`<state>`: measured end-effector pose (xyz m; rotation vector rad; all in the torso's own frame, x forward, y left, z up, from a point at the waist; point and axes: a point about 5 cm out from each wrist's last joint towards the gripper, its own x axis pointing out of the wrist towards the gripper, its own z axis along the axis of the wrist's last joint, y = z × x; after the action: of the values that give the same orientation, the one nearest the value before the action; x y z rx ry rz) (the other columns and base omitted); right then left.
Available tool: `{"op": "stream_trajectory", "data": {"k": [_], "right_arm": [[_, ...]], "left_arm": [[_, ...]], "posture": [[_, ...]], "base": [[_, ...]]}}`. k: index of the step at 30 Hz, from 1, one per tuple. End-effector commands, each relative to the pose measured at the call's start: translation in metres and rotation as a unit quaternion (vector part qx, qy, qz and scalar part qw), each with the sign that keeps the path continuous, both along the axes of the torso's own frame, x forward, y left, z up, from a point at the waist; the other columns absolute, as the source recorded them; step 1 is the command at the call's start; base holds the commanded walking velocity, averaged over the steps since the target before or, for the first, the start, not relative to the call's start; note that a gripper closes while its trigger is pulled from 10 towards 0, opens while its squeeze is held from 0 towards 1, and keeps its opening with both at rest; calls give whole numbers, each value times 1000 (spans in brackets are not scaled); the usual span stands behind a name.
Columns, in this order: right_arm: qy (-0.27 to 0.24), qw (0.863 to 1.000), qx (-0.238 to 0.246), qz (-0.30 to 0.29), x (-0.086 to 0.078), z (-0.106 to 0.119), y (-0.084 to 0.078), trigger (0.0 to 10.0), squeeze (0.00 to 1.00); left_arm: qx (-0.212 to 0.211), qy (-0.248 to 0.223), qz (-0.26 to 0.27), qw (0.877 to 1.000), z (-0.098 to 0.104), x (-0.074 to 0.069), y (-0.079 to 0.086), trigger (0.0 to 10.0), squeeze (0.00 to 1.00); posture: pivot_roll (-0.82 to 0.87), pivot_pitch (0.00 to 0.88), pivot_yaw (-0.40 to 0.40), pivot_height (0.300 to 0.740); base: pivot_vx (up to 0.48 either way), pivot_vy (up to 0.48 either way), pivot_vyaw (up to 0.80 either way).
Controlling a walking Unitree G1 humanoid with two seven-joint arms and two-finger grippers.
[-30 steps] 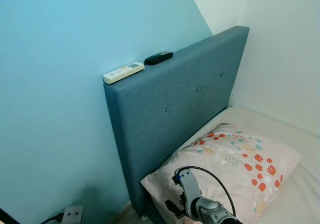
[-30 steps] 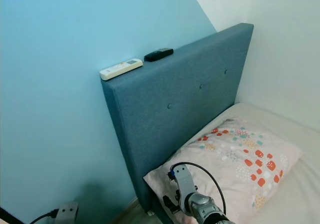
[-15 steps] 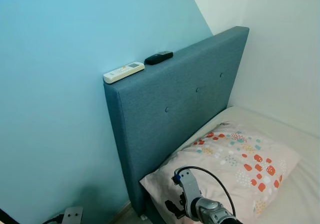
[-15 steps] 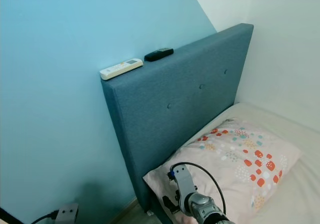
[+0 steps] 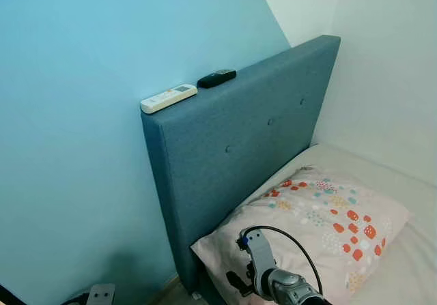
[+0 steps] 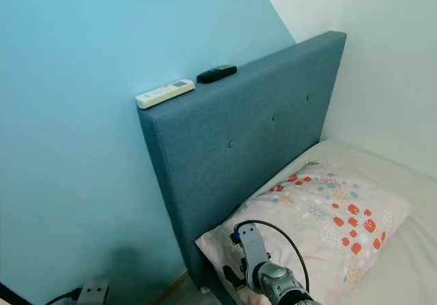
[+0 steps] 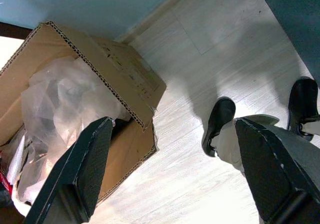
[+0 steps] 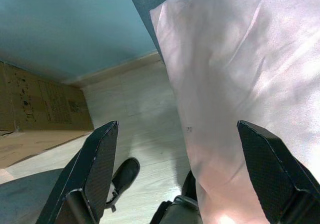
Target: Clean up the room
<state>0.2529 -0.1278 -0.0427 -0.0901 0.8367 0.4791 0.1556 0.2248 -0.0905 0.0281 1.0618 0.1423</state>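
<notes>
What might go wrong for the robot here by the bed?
The white remote and black remote lie on the headboard's narrow top edge; a nudge could tip them off. The right gripper, open, hangs over the pillow's corner and might snag it.

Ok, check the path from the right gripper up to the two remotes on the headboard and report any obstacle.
Nothing visible blocks it. The right gripper hangs open, low over the pillow edge. The white remote and black remote lie on the headboard top, well above, with open air between.
</notes>
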Motion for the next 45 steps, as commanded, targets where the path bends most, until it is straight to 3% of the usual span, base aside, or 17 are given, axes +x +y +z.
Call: {"op": "stream_trajectory", "data": {"k": [1,17,26,45], "right_arm": [[6,1000,0,3,-1,-1,1,10000,0],[5,1000,-17,12,1,0,-6,10000,0],[-4,1000,-13,-15,3,2,-7,10000,0],[-22,1000,-18,-11,7,5,-7,10000,0]], "left_arm": [[0,6,-1,1000,0,-1,2,10000,0],[-13,6,4,1000,-2,-1,-8,10000,0],[-3,15,-18,1000,-2,-2,-5,10000,0],[-8,7,-28,1000,0,6,-8,10000,0]], "posture": [[-69,0,-25,740],[-110,0,-44,740],[-150,0,20,740],[-161,0,29,740]], "base": [[0,0,0],[0,0,0],[0,0,0],[0,0,0]]}}
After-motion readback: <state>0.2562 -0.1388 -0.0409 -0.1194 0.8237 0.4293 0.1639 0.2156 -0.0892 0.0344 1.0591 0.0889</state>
